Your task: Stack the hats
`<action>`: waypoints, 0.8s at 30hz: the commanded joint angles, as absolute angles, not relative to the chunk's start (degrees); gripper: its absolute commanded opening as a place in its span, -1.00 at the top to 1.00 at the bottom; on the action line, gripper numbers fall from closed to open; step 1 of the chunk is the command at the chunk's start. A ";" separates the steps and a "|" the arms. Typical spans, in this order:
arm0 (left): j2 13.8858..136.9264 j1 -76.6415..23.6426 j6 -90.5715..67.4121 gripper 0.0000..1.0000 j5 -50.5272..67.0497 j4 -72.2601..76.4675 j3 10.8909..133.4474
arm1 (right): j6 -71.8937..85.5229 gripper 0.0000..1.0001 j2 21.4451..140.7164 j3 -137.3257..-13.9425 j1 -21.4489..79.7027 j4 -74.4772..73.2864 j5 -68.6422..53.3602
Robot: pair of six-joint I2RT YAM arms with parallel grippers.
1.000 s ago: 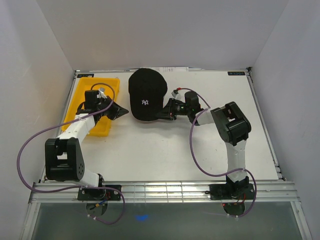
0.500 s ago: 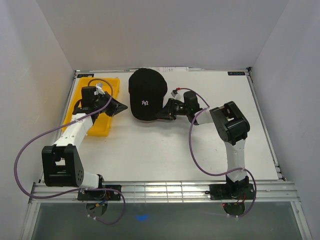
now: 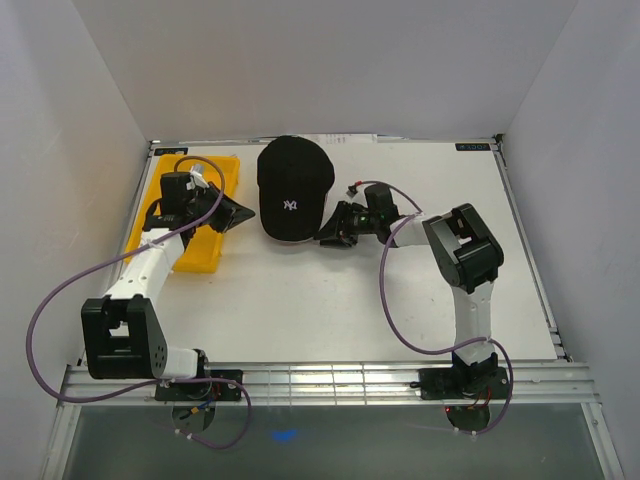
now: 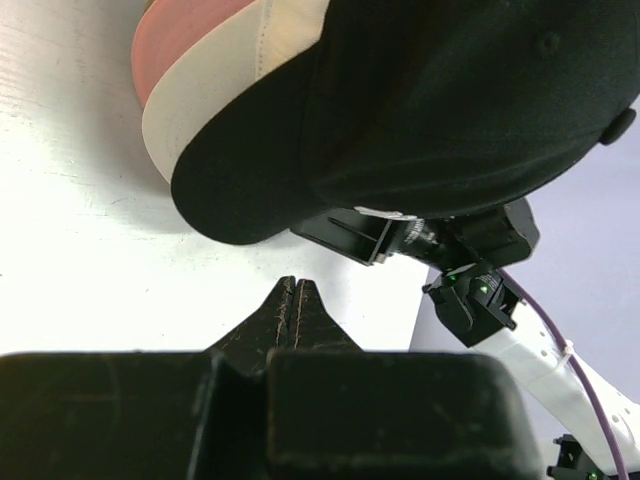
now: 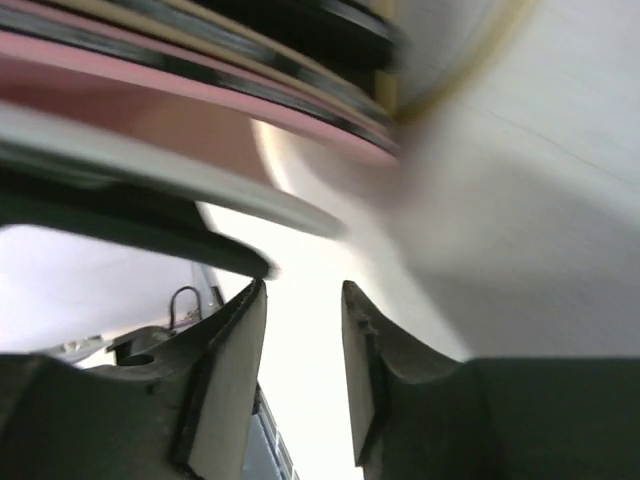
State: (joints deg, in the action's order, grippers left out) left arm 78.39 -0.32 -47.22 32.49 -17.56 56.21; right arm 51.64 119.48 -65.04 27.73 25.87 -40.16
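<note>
The hats sit in one stack [image 3: 293,190] at the back middle of the table, a black cap with a small white logo on top. In the left wrist view the black brim [image 4: 260,170] covers a white brim [image 4: 190,110] and a pink one [image 4: 180,40]. My left gripper [image 3: 245,216] is shut and empty, just left of the stack [image 4: 296,290]. My right gripper [image 3: 325,235] is open at the stack's right lower edge. In the right wrist view its gap [image 5: 303,300] lies just below the layered brims [image 5: 200,120], holding nothing.
A yellow tray [image 3: 190,210] lies at the back left under my left arm. White walls close the table at the back and sides. Purple cables loop beside both arms.
My left arm rose slightly over the tray. My right gripper drew back a little from the stack's edge and dipped lower.
</note>
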 commanded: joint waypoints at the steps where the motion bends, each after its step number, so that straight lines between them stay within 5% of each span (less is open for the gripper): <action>1: 75.41 -0.09 -46.93 1.00 33.92 -17.31 58.45 | 47.81 0.07 119.18 -63.72 26.98 13.36 -32.34; 16: 70.41 -0.09 -47.90 0.95 38.49 -16.35 59.15 | 46.15 -0.14 98.90 -52.40 26.90 9.05 -30.41; 18: 68.57 -0.09 -47.73 0.82 40.07 -16.44 59.33 | 45.18 -0.16 91.81 -49.93 26.89 8.35 -29.62; 24: 62.15 -0.96 -45.53 0.01 42.45 -18.36 58.36 | 37.01 -0.37 72.03 -47.90 26.72 -6.13 -23.04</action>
State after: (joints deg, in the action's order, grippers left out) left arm 66.50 -0.36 -47.11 39.46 -17.69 56.88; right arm 42.81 81.30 -47.83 27.00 1.19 -27.64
